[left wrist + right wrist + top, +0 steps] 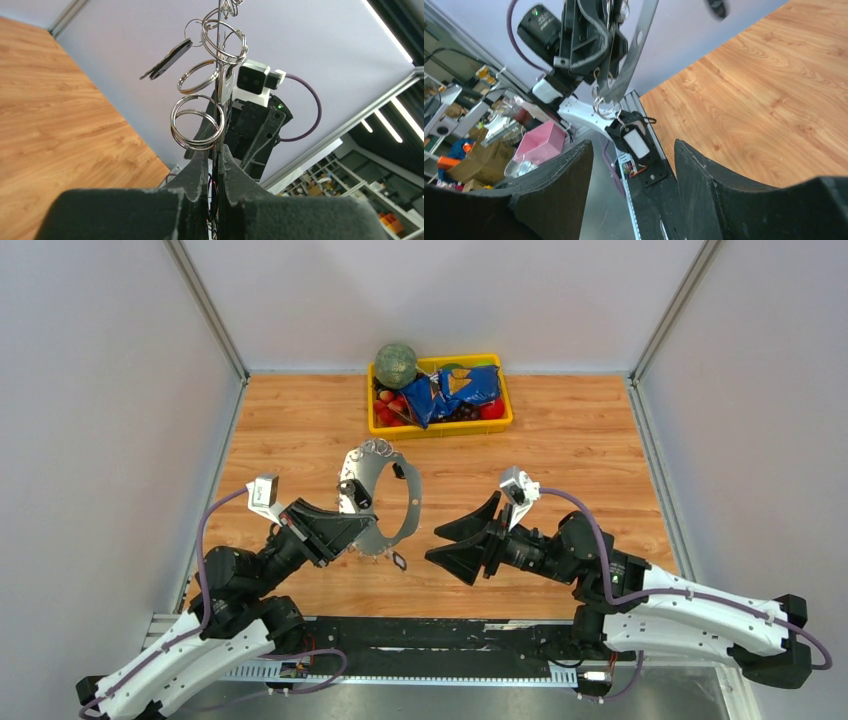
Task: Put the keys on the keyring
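Keyring (366, 472) pinched in left gripper (362, 526); right gripper (434, 544) spread.

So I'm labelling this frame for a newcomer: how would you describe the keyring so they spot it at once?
On the wooden table, look nearer than the yellow tray, to the left arm's tool. The keyring is the big thin silver loop pinched in that tool. Unlike the tray's clutter, it is fringed with small split rings.

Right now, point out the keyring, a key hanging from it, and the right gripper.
keyring (412, 508), top external view, right side of its band.
key (166, 60), left wrist view, its dark body.
right gripper (433, 545), top external view, between its open fingertips.
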You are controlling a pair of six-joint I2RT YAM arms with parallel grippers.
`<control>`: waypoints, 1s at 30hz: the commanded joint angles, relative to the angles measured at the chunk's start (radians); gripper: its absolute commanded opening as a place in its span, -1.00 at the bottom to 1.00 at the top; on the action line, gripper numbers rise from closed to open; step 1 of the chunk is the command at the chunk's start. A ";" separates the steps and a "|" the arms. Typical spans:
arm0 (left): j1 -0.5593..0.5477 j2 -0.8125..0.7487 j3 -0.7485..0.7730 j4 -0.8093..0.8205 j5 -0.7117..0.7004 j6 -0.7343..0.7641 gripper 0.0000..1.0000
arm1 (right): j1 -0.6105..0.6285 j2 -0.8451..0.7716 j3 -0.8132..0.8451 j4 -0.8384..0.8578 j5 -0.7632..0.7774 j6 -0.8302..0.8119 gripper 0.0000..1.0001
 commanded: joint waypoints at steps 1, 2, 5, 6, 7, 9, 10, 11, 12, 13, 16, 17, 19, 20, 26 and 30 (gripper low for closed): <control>-0.001 -0.043 0.006 -0.027 -0.061 -0.128 -0.99 | -0.001 0.018 0.092 0.069 0.088 0.046 0.27; 0.000 -0.046 0.006 -0.048 -0.062 -0.146 -0.99 | -0.001 0.027 0.101 0.069 0.098 0.046 0.28; 0.000 -0.051 0.006 -0.083 -0.063 -0.179 -0.99 | -0.002 0.057 0.125 0.067 0.146 0.058 0.29; -0.001 -0.051 0.006 -0.098 -0.063 -0.194 -0.99 | -0.003 0.070 0.133 0.067 0.151 0.066 0.29; -0.001 -0.051 0.003 -0.104 -0.063 -0.200 -0.99 | -0.004 0.087 0.144 0.068 0.148 0.070 0.29; -0.001 -0.055 -0.007 -0.112 -0.071 -0.217 -0.99 | -0.004 0.133 0.172 0.068 0.133 0.073 0.29; -0.001 -0.056 -0.011 -0.110 -0.071 -0.227 -0.99 | -0.004 0.150 0.184 0.070 0.132 0.077 0.29; -0.001 -0.059 -0.019 -0.108 -0.072 -0.233 -0.99 | -0.005 0.166 0.196 0.072 0.135 0.080 0.29; -0.001 -0.063 -0.022 -0.107 -0.072 -0.237 -0.99 | -0.006 0.178 0.203 0.073 0.141 0.083 0.28; 0.000 -0.065 -0.026 -0.105 -0.072 -0.239 -0.99 | -0.007 0.189 0.210 0.073 0.146 0.087 0.28; 0.000 -0.077 -0.029 -0.104 -0.051 -0.242 -0.99 | -0.010 0.216 0.227 0.077 0.137 0.092 0.27; -0.001 -0.078 -0.030 -0.103 -0.046 -0.242 -0.99 | -0.010 0.222 0.229 0.079 0.135 0.092 0.26; -0.001 -0.082 -0.026 -0.107 -0.043 -0.238 -0.99 | -0.011 0.229 0.233 0.085 0.130 0.096 0.20; 0.000 -0.084 -0.025 -0.109 -0.043 -0.238 -0.99 | -0.011 0.230 0.234 0.090 0.128 0.098 0.16; -0.001 -0.089 -0.041 -0.094 -0.035 -0.247 -0.99 | -0.011 0.233 0.230 0.109 0.127 0.106 -0.14; 0.000 -0.095 -0.051 -0.081 -0.035 -0.256 -0.99 | -0.012 0.236 0.228 0.126 0.116 0.105 -0.26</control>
